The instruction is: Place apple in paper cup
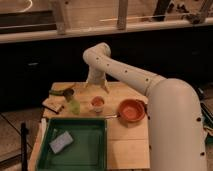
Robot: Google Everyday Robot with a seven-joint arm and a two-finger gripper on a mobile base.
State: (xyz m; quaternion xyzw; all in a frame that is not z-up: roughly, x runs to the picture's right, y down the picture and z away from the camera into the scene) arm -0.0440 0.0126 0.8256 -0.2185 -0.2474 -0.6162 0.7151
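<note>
The paper cup (97, 104) stands near the middle of the wooden table (125, 145), a small pale cup. The orange-red apple (98, 101) sits in its mouth. My gripper (96, 86) hangs at the end of the white arm, a little above and behind the cup, apart from it.
A light green cup (74, 106) stands left of the paper cup. An orange bowl (132, 110) is to the right. A green tray (75, 142) with a blue sponge (61, 141) fills the front left. Dark items (60, 97) lie at the left edge.
</note>
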